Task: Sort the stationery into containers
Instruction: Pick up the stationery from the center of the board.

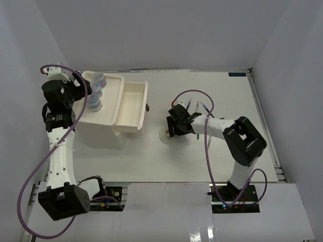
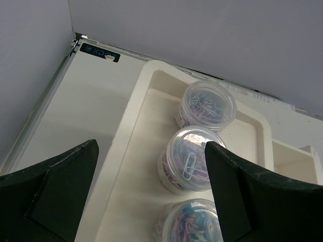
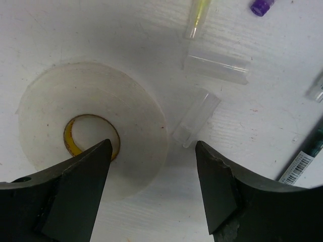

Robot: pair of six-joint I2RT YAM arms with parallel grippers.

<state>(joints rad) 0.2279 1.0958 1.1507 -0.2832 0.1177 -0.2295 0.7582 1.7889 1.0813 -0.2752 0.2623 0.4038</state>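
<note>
You are hovering the right gripper (image 3: 151,146) with its jaws spread and nothing between them, right over the flat cream tape ring (image 3: 126,106) lying on the table (image 3: 75,30). Seen from that wrist, the ring's hole is sitting toward 9 o'clock of the jaw gap. The left finger is lining up over the hole, and the right finger over bare table just past the rim at 3 o'clock. A ring has no long axis, so I judge that straddling one wall is what the descent is turning on. The right arm is far nearer. Overhead, the open drawer (image 1: 132,103) is lying at 10 o'clock from the ring. Your left gripper (image 2: 151,146) is hanging wide and empty above the top tray (image 2: 128,126). Counting: one tape ring in view, three clear paper-clip jars (image 2: 189,159) in the tray, two short clear tubes (image 3: 217,68), and a yellow-tipped pen (image 3: 199,15) and a green barcoded pen (image 3: 305,156). I cannot count the other pens.
</note>
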